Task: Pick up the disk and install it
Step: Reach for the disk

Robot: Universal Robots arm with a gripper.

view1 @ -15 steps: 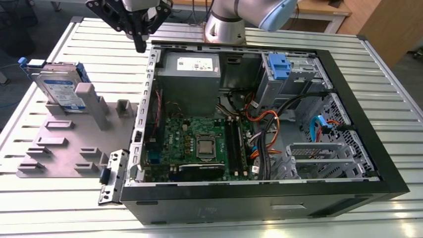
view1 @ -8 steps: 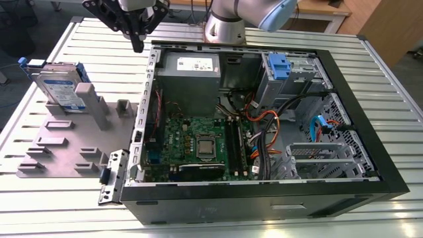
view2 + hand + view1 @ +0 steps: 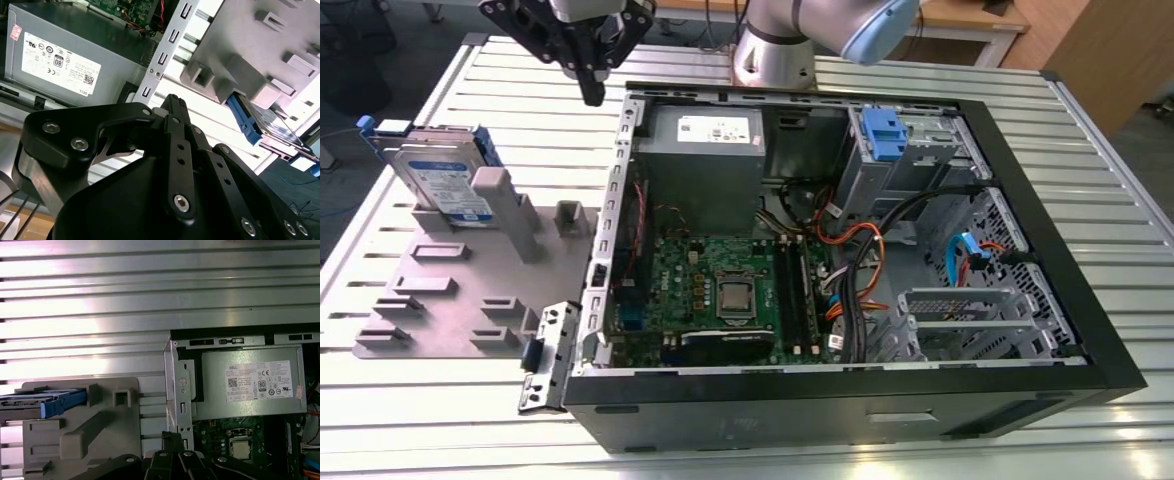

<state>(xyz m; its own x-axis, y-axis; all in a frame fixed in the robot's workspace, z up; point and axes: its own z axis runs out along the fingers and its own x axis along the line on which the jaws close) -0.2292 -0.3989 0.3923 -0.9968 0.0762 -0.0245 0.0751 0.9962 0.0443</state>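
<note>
Gripper hangs above the slatted metal table, just outside the open computer case, on the exterior view's left of the corner that holds the power supply. Fingers look pressed together with nothing between them; both wrist views show the tips meeting at a single point. The disk stands on edge in the grey holder plate on the table, on the exterior view's left of the case, label face showing, blue rails along its edges, next to an upright grey post. Disk and gripper are well apart, no contact. In the first wrist view the disk shows edge-on with its blue rail end beside a slot of the holder; in the second wrist view it sits behind the holder's blocks. Inside the case: motherboard on the floor, a blue carrier in the bay beyond the power supply.
</note>
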